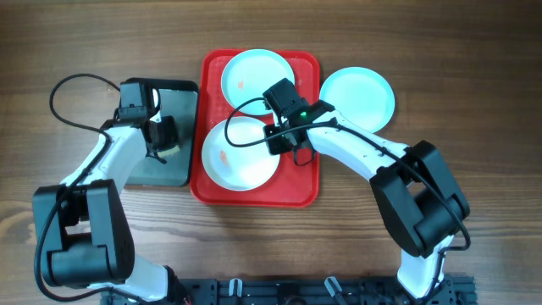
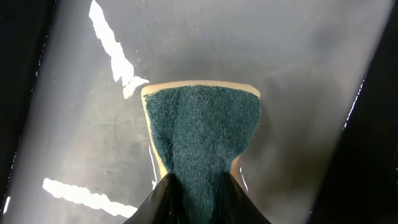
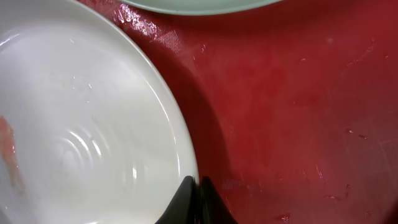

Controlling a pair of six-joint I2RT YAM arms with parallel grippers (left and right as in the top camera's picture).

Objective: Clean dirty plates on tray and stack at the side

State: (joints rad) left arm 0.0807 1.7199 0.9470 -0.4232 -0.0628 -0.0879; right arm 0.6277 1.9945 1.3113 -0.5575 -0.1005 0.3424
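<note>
The red tray (image 1: 301, 182) holds a light blue plate (image 1: 255, 76) at its far end and a white plate (image 1: 240, 152) with a reddish smudge at its near end. Another light blue plate (image 1: 356, 97) lies on the table to the tray's right. My right gripper (image 3: 198, 186) is shut on the right rim of the white plate (image 3: 93, 124), over the red tray (image 3: 298, 112); from overhead this gripper (image 1: 284, 142) sits at that rim. My left gripper (image 2: 198, 190) is shut on a green and yellow sponge (image 2: 202, 130), left of the red tray.
A dark grey metal tray (image 1: 174, 106) lies left of the red tray, under the left gripper (image 1: 168, 140) and its sponge; its shiny surface (image 2: 311, 93) fills the left wrist view. Wooden tabletop (image 1: 474, 68) surrounds everything.
</note>
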